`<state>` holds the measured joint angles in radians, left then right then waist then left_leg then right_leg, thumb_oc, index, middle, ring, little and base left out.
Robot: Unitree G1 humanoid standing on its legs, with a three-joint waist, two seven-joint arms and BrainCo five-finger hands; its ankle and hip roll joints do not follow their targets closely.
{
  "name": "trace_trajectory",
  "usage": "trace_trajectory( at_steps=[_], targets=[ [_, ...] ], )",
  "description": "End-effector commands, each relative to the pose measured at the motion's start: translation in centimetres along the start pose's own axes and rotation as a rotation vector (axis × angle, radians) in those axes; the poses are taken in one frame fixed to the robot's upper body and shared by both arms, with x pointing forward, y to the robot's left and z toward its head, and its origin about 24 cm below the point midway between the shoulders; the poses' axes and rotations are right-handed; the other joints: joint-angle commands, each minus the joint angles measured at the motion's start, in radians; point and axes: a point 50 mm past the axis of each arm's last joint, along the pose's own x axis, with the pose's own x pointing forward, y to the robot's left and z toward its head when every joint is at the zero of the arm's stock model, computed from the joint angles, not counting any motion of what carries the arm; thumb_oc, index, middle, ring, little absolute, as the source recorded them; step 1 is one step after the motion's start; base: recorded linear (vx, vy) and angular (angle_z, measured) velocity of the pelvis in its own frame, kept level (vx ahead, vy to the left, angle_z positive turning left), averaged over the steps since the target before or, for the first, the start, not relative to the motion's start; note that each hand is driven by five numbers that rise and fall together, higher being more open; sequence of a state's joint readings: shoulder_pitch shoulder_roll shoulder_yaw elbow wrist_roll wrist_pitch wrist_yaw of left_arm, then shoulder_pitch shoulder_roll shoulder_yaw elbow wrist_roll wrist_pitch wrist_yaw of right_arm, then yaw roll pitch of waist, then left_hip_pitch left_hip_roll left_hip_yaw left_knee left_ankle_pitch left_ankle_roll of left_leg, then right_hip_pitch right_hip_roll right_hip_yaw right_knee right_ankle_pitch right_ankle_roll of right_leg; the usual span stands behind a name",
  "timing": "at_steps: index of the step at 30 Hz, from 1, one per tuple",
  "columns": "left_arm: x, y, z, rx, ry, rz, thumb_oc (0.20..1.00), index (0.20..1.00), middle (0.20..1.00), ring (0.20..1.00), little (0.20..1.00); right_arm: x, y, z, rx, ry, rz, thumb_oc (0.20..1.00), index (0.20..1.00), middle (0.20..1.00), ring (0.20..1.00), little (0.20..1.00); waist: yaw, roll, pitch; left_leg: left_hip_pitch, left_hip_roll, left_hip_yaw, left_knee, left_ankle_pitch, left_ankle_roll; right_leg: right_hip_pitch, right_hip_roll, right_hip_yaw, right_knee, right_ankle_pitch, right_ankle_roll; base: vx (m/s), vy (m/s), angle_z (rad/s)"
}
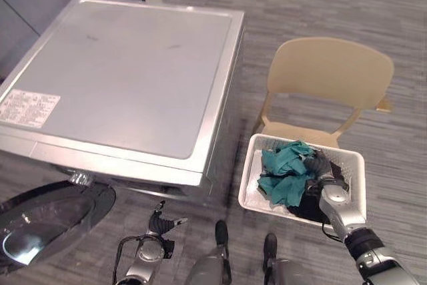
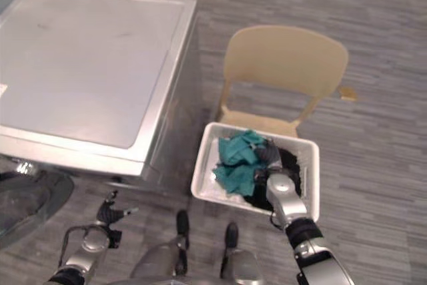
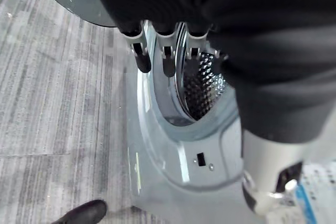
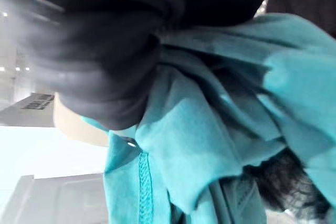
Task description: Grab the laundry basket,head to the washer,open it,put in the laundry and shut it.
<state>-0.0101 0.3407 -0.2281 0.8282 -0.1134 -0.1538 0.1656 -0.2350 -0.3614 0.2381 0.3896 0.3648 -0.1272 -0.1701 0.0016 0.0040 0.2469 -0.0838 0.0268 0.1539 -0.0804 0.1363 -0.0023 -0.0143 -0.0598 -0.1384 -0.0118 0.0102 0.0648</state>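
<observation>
My right hand [image 1: 331, 195] is down in the white basket [image 1: 252, 165], teal cloth [image 1: 283, 168] just ahead; fingers have closed. Weak pinch may drop it before the washer drum [image 3: 202, 85]. Left hand [image 1: 160, 221] relaxed.

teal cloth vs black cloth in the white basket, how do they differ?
The crumpled teal cloth is piled high on the washer side of the white slatted plastic laundry basket; the black cloth lies lower, partly under the right hand. The teal cloth shows more. Both sit inside the basket.

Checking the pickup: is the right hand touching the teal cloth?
Touching: in the right eye view the right hand is buried against the teal cloth.
</observation>
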Motion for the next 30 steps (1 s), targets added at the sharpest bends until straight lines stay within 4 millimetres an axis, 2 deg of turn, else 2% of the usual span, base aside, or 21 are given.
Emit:
trace_trajectory(
  at_steps=[1, 3, 4, 7, 11, 13, 14, 15, 16, 18, 19, 20, 22, 24, 27, 28, 29, 30],
  targets=[
    [-0.5, -0.1, -0.9, -0.003, 0.017, -0.007, 1.0, 1.0, 1.0, 1.0, 1.0, -0.4, 0.8, 4.9, 0.05, -0.261, 0.119, 0.2, 0.2, 0.2, 0.2, 0.2, 0.005, -0.041, -0.077, 0.025, 0.013, 0.025, 0.047, -0.138, -0.03, -0.062, -0.053, 0.048, 0.069, -0.057, 0.068, 0.04, 0.107, -0.46],
    [-0.7, -0.5, -1.1, -0.007, 0.019, -0.023, 1.0, 1.0, 1.0, 1.0, 1.0, -1.0, 1.4, 6.1, 0.049, -0.325, 0.174, 0.2, 0.2, 0.2, 0.2, 0.2, 0.005, -0.043, -0.079, 0.046, 0.01, 0.03, 0.05, -0.145, -0.02, -0.066, -0.051, 0.058, 0.106, -0.058, 0.076, -0.04, 0.105, -0.41],
    [-0.6, -0.5, -1.0, -0.009, 0.019, -0.021, 1.0, 1.0, 1.0, 1.0, 1.0, -1.4, 2.3, 7.6, 0.058, -0.394, 0.223, 0.2, 0.2, 0.2, 0.2, 0.2, 0.001, -0.042, -0.075, 0.063, 0.012, 0.032, 0.038, -0.136, -0.012, -0.086, -0.046, 0.073, 0.176, -0.05, 0.091, -0.08, 0.07, -0.27],
    [-0.3, -0.4, -0.2, -0.005, -0.01, -0.022, 1.0, 1.0, 1.0, 1.0, 1.0, -1.8, 3.0, 8.3, 0.076, -0.43, 0.261, 0.2, 0.2, 0.2, 0.2, 0.2, -0.001, -0.04, -0.066, 0.061, 0.013, 0.021, 0.032, -0.125, -0.008, -0.101, -0.033, 0.106, 0.23, -0.063, 0.094, -0.12, 0.019, -0.19],
    [0.2, 0.3, 2.0, 0.026, -0.102, -0.023, 1.0, 1.0, 1.0, 1.0, 1.0, -2.6, 3.0, 9.5, 0.07, -0.5, 0.271, 0.2, 0.2, 0.2, 0.2, 0.2, 0.0, -0.039, -0.068, 0.006, 0.019, -0.028, 0.061, -0.086, -0.006, -0.064, 0.032, 0.187, 0.404, -0.146, 0.067, -0.26, -0.066, 0.22],
    [0.3, 0.7, 3.1, 0.042, -0.145, -0.019, 1.0, 1.0, 1.0, 1.0, 1.0, -2.8, 3.0, 10.1, 0.05, -0.532, 0.267, 0.2, 0.2, 0.2, 0.2, 0.2, 0.01, -0.047, -0.088, -0.038, 0.018, -0.056, 0.065, -0.062, -0.011, -0.034, 0.061, 0.224, 0.475, -0.147, 0.061, -0.28, -0.191, 1.07],
    [0.3, 0.8, 3.9, 0.039, -0.18, -0.016, 1.0, 1.0, 1.0, 1.0, 1.0, -2.9, 3.1, 10.5, 0.031, -0.552, 0.268, 0.2, 0.2, 0.2, 0.2, 0.2, 0.02, -0.056, -0.096, -0.065, 0.017, -0.073, 0.065, -0.046, -0.017, 0.004, 0.07, 0.241, 0.444, -0.165, 0.051, -0.29, -0.229, 1.13],
    [0.3, 0.7, 4.5, 0.037, -0.211, -0.022, 1.0, 1.0, 1.0, 1.0, 1.0, -2.9, 3.3, 10.8, 0.03, -0.562, 0.272, 0.2, 0.2, 0.2, 0.2, 0.2, 0.031, -0.063, -0.101, -0.094, 0.019, -0.086, 0.06, -0.025, -0.029, 0.05, 0.09, 0.264, 0.374, -0.225, 0.03, -0.33, -0.253, 0.5],
    [0.1, 0.5, 5.0, 0.029, -0.238, -0.025, 1.0, 1.0, 1.0, 1.0, 1.0, -2.8, 3.4, 10.7, 0.04, -0.553, 0.271, 0.2, 0.2, 0.2, 0.2, 0.2, 0.05, -0.069, -0.1, -0.127, 0.028, -0.095, 0.059, 0.01, -0.053, 0.073, 0.099, 0.267, 0.31, -0.249, 0.005, -0.35, -0.24, 0.29],
    [-0.2, -0.4, 6.5, -0.038, -0.296, -0.06, 1.0, 1.0, 1.0, 1.0, 1.0, -2.9, 2.8, 11.3, 0.026, -0.578, 0.239, 0.2, 0.2, 0.2, 0.2, 0.2, 0.066, -0.061, -0.086, -0.198, 0.045, -0.097, 0.031, 0.044, -0.103, 0.07, 0.136, 0.235, 0.186, -0.26, -0.026, -0.47, -0.266, 0.48],
    [-0.2, -0.4, 6.5, -0.038, -0.295, -0.061, 1.0, 1.0, 1.0, 1.0, 1.0, -2.9, 2.8, 11.3, 0.025, -0.578, 0.239, 0.2, 0.2, 0.2, 0.2, 0.2, 0.063, -0.06, -0.087, -0.2, 0.045, -0.1, 0.032, 0.044, -0.104, 0.07, 0.136, 0.232, 0.184, -0.259, -0.026, -0.4, -0.159, 0.94],
    [-0.2, -0.7, 7.1, -0.042, -0.321, -0.072, 1.0, 1.0, 1.0, 1.0, 1.0, -2.9, 2.6, 11.3, 0.018, -0.579, 0.23, 0.2, 0.2, 0.2, 0.2, 0.2, 0.056, -0.06, -0.076, -0.208, 0.045, -0.083, 0.032, 0.029, -0.104, 0.065, 0.133, 0.213, 0.169, -0.246, -0.029, -0.23, -0.007, 1.01],
    [-0.5, -1.2, 8.3, -0.032, -0.377, -0.101, 1.0, 1.0, 1.0, 1.0, 1.0, -2.9, 2.5, 11.2, 0.01, -0.571, 0.219, 0.2, 0.2, 0.2, 0.2, 0.2, 0.036, -0.068, -0.067, -0.19, 0.052, -0.036, 0.085, -0.017, -0.078, 0.055, 0.105, 0.165, 0.149, -0.213, -0.023, -0.33, 0.016, 0.8],
    [-0.9, -1.6, 9.6, -0.007, -0.443, -0.134, 1.0, 1.0, 1.0, 1.0, 1.0, -3.0, 2.8, 11.5, 0.004, -0.582, 0.238, 0.2, 0.2, 0.2, 0.2, 0.2, 0.025, -0.079, -0.071, -0.162, 0.048, -0.046, 0.169, -0.063, -0.062, 0.043, 0.075, 0.129, 0.121, -0.184, -0.019, -0.26, 0.042, 0.91],
    [-1.7, -2.2, 12.3, 0.041, -0.576, -0.18, 1.0, 1.0, 1.0, 1.0, 1.0, -3.2, 3.4, 12.0, 0.012, -0.606, 0.28, 0.2, 0.2, 0.2, 0.2, 0.2, 0.007, -0.104, -0.087, -0.117, 0.043, -0.053, 0.284, -0.168, -0.056, 0.025, 0.026, 0.077, 0.093, -0.154, -0.012, -0.14, 0.056, 0.52],
    [-2.0, -2.5, 13.2, 0.055, -0.621, -0.198, 1.0, 1.0, 1.0, 1.0, 1.0, -3.2, 3.7, 12.3, 0.01, -0.617, 0.298, 0.2, 0.2, 0.2, 0.2, 0.2, 0.002, -0.105, -0.094, -0.085, 0.049, -0.044, 0.285, -0.195, -0.054, 0.023, 0.017, 0.065, 0.088, -0.154, -0.011, 0.02, 0.161, 0.82],
    [-2.9, -3.6, 15.1, 0.108, -0.721, -0.256, 1.0, 1.0, 1.0, 1.0, 1.0, -3.5, 4.6, 13.1, 0.05, -0.648, 0.344, 0.2, 0.2, 0.2, 0.2, 0.2, -0.007, -0.095, -0.116, -0.032, 0.052, -0.029, 0.227, -0.184, -0.056, 0.027, 0.013, 0.04, 0.071, -0.148, 0.0, 0.05, 0.144, 0.74],
    [-2.9, -3.6, 15.1, 0.109, -0.721, -0.256, 1.0, 1.0, 1.0, 1.0, 1.0, -3.5, 4.6, 13.1, 0.05, -0.648, 0.344, 0.2, 0.2, 0.2, 0.2, 0.2, -0.007, -0.095, -0.115, -0.028, 0.051, -0.029, 0.222, -0.182, -0.056, 0.029, 0.013, 0.039, 0.069, -0.147, 0.0, 0.09, 0.172, 0.39]
  ],
)
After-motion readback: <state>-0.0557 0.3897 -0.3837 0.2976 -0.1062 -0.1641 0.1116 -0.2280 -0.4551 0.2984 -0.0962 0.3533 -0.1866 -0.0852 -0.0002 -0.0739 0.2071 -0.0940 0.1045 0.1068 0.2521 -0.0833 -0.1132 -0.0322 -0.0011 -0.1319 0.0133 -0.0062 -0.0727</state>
